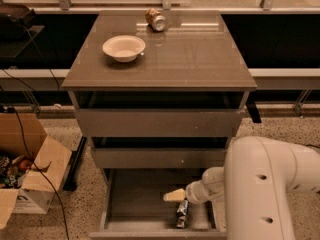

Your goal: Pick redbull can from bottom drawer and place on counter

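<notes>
The redbull can (182, 214) lies on its side in the open bottom drawer (120, 204), near the drawer's front right. My gripper (175, 195) is low inside the drawer, just above and slightly left of the can, reaching in from the right. My white arm (260, 194) fills the lower right and hides the drawer's right side. The counter (195, 54) is the glossy grey-brown top of the cabinet.
A white bowl (124, 48) sits on the counter at the left. An orange-tan can (156, 20) lies at the counter's back edge. The two upper drawers (160, 121) are closed. An open cardboard box (27, 176) and cables lie on the floor at the left.
</notes>
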Controlling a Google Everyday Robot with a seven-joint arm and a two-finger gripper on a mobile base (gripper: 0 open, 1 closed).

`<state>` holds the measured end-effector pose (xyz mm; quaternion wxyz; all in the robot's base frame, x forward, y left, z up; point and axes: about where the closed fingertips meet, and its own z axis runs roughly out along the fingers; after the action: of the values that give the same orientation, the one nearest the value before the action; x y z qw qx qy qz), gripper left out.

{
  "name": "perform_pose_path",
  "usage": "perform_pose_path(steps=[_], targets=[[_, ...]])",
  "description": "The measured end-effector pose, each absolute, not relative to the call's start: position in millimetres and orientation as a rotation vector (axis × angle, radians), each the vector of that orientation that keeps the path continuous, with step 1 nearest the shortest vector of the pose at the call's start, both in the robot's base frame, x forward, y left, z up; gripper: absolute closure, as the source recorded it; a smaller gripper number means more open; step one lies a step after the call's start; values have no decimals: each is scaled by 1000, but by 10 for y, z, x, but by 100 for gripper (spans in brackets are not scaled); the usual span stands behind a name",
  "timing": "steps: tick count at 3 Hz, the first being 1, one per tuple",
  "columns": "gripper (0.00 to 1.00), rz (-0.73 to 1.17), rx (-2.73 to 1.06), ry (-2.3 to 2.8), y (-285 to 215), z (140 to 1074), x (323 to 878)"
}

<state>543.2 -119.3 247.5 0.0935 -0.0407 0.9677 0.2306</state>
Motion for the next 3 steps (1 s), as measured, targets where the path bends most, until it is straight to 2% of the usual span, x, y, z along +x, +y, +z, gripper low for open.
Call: perform_pose_path(steps=[3], targets=[[0, 1085, 228, 2807, -1122, 1599, 5479]])
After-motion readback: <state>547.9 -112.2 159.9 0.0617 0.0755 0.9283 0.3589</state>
